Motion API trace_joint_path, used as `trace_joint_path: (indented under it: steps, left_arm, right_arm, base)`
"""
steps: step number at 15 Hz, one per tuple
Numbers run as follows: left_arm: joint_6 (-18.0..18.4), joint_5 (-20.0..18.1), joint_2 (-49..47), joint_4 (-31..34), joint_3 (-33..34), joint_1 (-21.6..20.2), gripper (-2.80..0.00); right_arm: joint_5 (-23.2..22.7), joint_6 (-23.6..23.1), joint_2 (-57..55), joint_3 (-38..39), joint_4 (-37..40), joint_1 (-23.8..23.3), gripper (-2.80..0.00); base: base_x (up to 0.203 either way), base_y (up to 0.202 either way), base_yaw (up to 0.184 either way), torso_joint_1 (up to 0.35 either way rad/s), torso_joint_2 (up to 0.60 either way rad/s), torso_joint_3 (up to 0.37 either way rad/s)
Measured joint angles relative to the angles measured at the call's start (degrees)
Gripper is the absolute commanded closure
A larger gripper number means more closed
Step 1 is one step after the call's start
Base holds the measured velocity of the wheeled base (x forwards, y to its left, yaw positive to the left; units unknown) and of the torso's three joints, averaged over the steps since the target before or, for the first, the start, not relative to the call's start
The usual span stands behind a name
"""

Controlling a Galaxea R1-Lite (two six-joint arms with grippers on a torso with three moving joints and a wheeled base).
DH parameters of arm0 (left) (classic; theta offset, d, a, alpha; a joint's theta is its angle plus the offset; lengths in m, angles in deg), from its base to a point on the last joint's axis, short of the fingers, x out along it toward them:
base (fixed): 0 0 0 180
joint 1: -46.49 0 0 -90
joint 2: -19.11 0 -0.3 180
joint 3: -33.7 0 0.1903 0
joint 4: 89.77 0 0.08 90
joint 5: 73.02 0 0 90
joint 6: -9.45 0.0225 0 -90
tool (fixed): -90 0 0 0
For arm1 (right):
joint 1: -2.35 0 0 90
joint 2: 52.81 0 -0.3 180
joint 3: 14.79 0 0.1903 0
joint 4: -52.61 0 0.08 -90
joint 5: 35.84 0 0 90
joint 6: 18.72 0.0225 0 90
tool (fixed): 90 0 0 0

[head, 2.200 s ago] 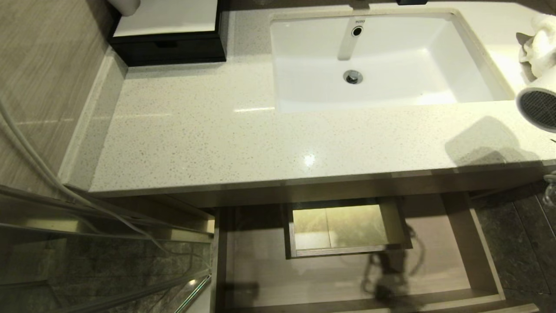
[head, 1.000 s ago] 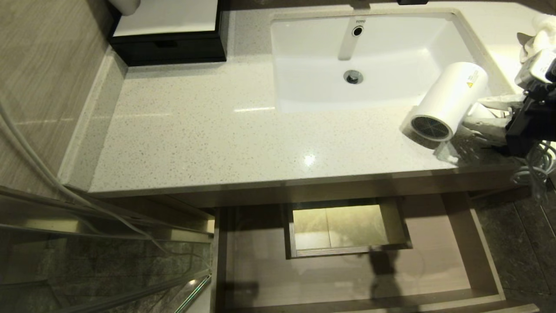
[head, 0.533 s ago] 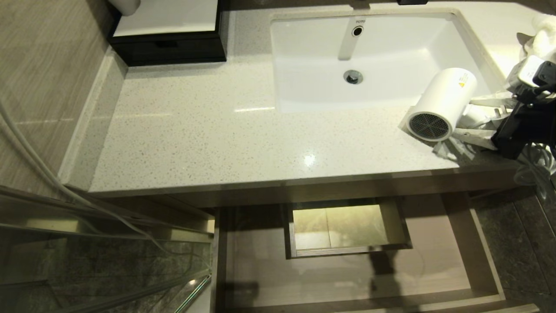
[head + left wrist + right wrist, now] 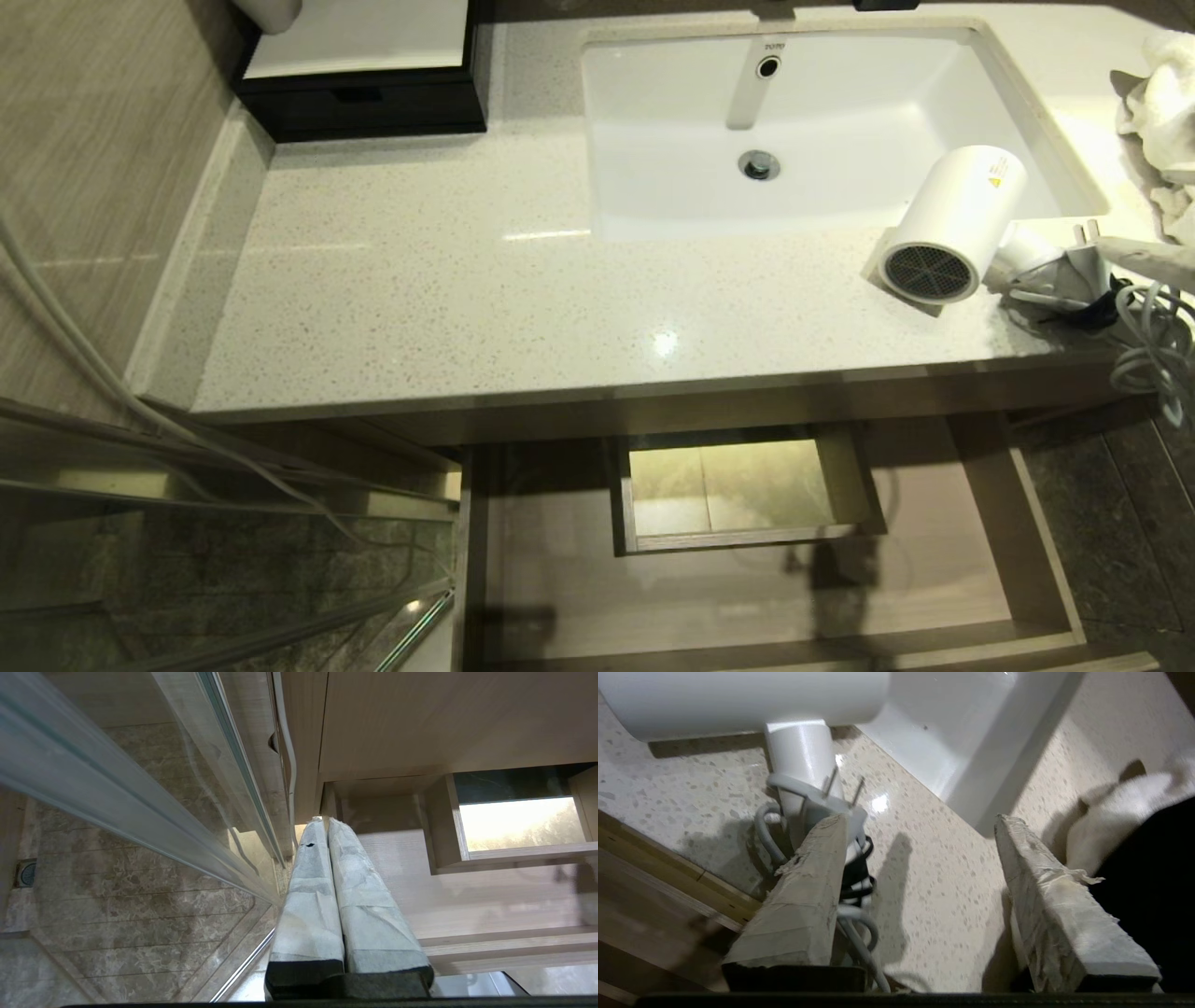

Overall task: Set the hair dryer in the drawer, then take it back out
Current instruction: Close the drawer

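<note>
Right gripper: padded jaws apart, empty, just beside the hair dryer, which lies on the speckled stone counter at the sink's edge, cord bundled. Wood-grain drawer open, bare. Judgement: take-out step finished; next, retract. Left gripper pressed together, parked low.
</note>
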State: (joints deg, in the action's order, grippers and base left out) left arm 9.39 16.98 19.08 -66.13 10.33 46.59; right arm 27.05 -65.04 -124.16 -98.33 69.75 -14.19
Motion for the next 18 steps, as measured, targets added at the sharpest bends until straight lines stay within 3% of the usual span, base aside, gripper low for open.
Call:
trace_joint_path:
  steps: [2, 6, 8, 14, 18]
  left_arm:
    - [-0.03, -0.02, 0.00, 0.01, 0.00, 0.00, 0.00]
    - [-0.03, 0.00, 0.00, -0.02, 0.00, -0.05, 0.00]
    - [-0.03, 0.00, 0.00, 0.00, -0.02, -0.02, 0.00]
    - [-0.02, 0.00, 0.00, 0.00, -0.02, 0.00, 0.00]
    - [-0.02, -0.01, 0.00, 0.00, 0.00, 0.00, 0.00]
  right_arm:
    - [4.96, 4.12, 4.28, 2.94, 0.42, -2.93, 0.00]
    - [25.76, 14.26, 12.63, 11.82, 1.99, -4.49, 0.00]
    - [31.43, 16.46, 16.06, 16.02, 3.72, -4.55, 0.00]
    - [32.40, 16.92, 19.86, 18.91, 7.20, -4.34, 0.00]
    - [32.36, 22.77, 23.82, 23.18, 9.80, -2.51, 0.00]
  base:
    - [0.000, 0.000, 0.000, 0.000, 0.00, 0.000]
    - [0.000, 0.000, 0.000, 0.000, 0.00, 0.000]
    - [0.000, 0.000, 0.000, 0.000, 0.00, 0.000]
    - [0.000, 0.000, 0.000, -0.214, 0.08, -0.127]
    - [0.000, 0.000, 0.000, -0.309, 0.08, -0.222]
